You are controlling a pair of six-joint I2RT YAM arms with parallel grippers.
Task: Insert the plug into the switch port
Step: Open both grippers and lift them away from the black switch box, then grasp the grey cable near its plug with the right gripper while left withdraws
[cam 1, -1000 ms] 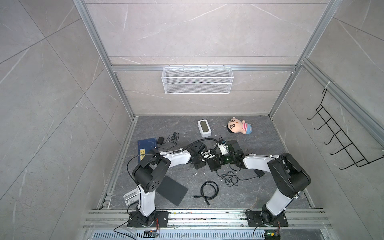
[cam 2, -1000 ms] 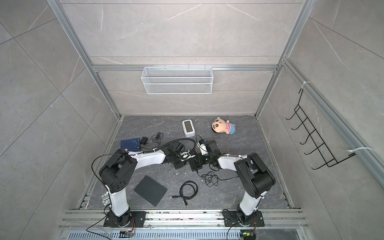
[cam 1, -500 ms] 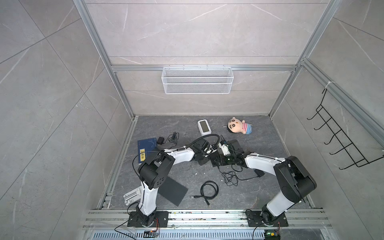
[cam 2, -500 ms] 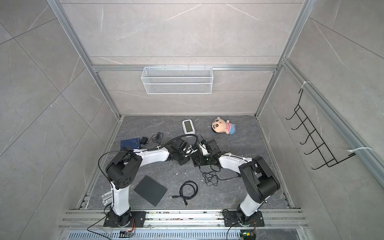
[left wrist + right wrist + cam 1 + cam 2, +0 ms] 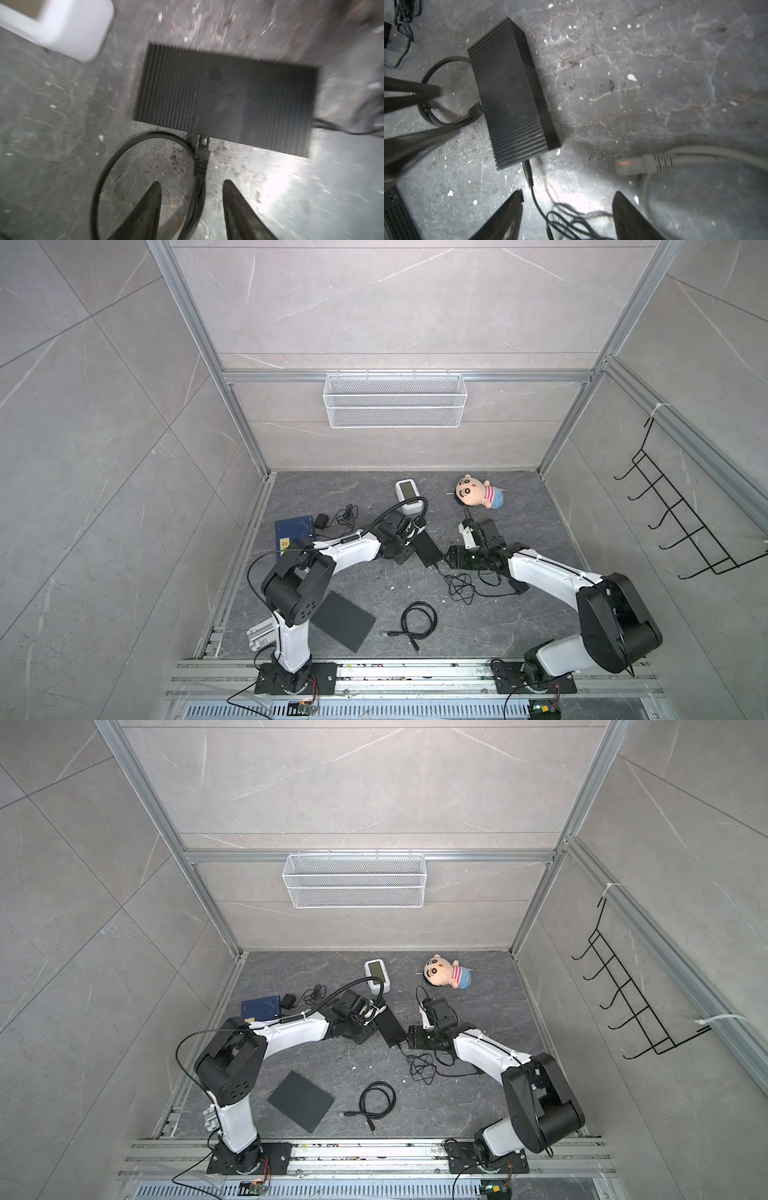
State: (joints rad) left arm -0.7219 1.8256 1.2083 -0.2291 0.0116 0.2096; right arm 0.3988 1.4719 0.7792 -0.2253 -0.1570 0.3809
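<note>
As plug (image 5: pixel 201 153) sat in side port of switch (image 5: pixel 226 99) | left jaws apart, empty, over its cable (image 5: pixel 198 199) | right jaws wide, empty | step: insertion judged complete | next: verify latch, withdraw clear of cable

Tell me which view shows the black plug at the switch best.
Left wrist: plug centered, right at the switch edge, though blurred. Right wrist shows it small, side-on. Top views: too small to tell.
</note>
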